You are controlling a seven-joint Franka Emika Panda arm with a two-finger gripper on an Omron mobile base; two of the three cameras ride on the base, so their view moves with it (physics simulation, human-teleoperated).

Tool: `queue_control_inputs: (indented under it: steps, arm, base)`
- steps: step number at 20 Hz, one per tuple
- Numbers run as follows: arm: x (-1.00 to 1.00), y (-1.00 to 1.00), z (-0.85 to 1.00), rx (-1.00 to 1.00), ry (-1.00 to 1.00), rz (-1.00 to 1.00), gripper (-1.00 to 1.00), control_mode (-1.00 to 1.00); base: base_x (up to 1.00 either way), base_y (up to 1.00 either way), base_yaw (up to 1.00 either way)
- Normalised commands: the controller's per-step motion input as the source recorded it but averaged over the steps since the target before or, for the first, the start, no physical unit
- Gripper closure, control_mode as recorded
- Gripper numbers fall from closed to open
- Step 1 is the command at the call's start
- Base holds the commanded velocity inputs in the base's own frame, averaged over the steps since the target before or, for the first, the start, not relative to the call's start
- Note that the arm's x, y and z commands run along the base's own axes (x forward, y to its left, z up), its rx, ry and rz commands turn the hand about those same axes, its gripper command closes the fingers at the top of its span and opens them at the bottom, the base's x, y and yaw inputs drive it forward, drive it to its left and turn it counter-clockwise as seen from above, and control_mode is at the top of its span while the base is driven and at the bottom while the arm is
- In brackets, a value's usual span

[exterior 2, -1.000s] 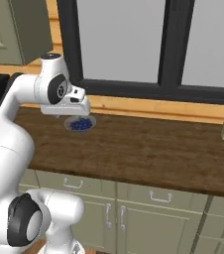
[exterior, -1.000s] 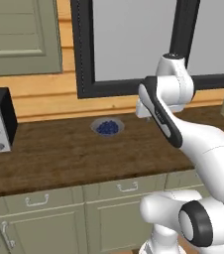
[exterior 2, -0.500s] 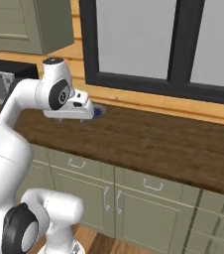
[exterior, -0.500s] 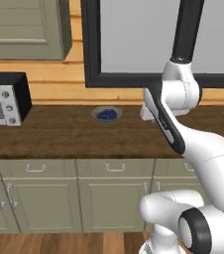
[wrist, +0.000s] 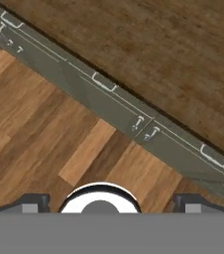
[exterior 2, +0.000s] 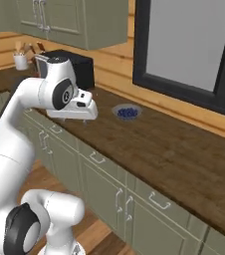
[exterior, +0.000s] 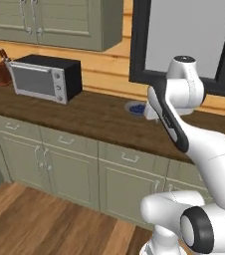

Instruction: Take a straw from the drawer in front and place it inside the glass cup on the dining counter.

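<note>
Drawers [wrist: 104, 83] all shut along the cabinet front, running diagonally across hand view; can't tell which one holds the straw. Gripper [wrist: 104, 202] at bottom of hand view, fingertips spread wide, nothing between them, above the wood floor [wrist: 44, 129] just off the worktop [exterior: 94, 117] edge. Microwave [exterior: 45, 77] upper left, small bowl [exterior 2: 127, 112] mid-frame in right view. Task looks barely begun: opening, picking and placing all remain.
</note>
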Motion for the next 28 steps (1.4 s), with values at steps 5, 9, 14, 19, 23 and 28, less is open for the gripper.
queue_control_inputs:
  steps: [5, 9, 14, 19, 23, 28]
  arm:
    - [0.00, 0.00, 0.00, 0.00, 0.00, 0.00, -1.00, 1.00]
    - [0.00, 0.00, 0.00, 0.00, 0.00, 0.00, -1.00, 1.00]
    - [0.00, 0.00, 0.00, 0.00, 0.00, 0.00, -1.00, 1.00]
    - [0.00, 0.00, 0.00, 0.00, 0.00, 0.00, -1.00, 1.00]
    - [-0.04, -0.23, -0.01, 0.00, 0.00, 0.31, -1.00, -1.00]
    - [-0.10, 0.63, 0.00, -0.23, -0.01, 0.11, -1.00, -1.00]
  base:
    - [0.00, -0.88, 0.54]
    - [0.00, -0.78, 0.46]
    - [0.02, -0.62, 0.42]
    - [0.03, -0.59, 0.41]
    - [0.00, 0.00, 0.00]
    - [0.00, 0.00, 0.00]
